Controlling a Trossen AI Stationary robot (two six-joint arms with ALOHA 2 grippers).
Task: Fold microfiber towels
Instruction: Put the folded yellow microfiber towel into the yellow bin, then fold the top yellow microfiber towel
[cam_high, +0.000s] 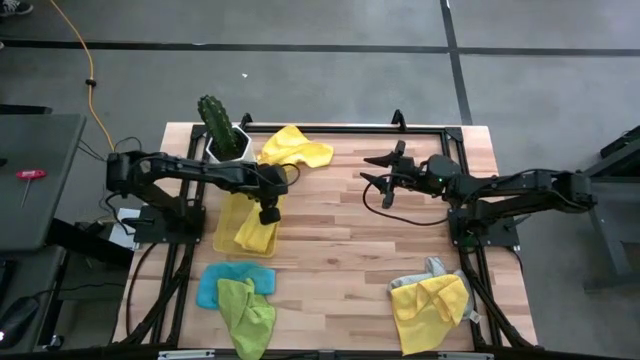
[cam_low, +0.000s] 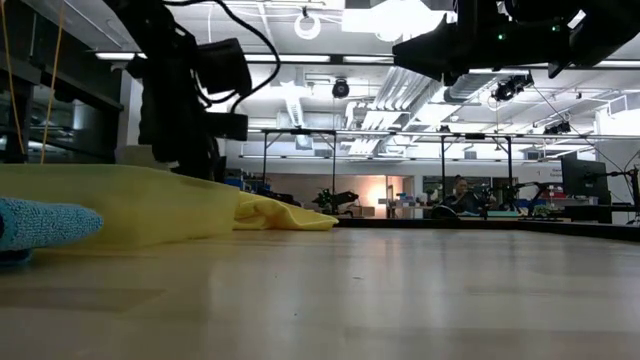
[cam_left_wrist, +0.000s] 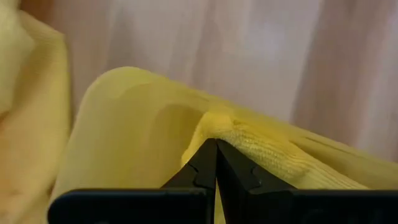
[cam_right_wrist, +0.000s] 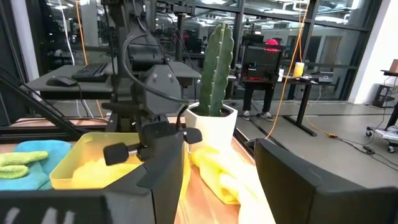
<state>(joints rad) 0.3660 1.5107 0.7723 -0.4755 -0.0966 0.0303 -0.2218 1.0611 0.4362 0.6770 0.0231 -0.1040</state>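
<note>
The left gripper (cam_high: 269, 215) sits directly over the yellow tray (cam_high: 226, 226), pinched tight on a yellow towel (cam_left_wrist: 261, 149) inside it. The right gripper (cam_high: 378, 170) waits well away from the tray, fingers partly open and empty.

potted cactus (cam_high: 222, 130), yellow tray (cam_high: 228, 222), wooden table (cam_high: 340, 250)

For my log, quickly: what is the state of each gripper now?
Left gripper: closed on a yellow towel in the yellow tray.
Right gripper: open, holding nothing, above the table.
</note>
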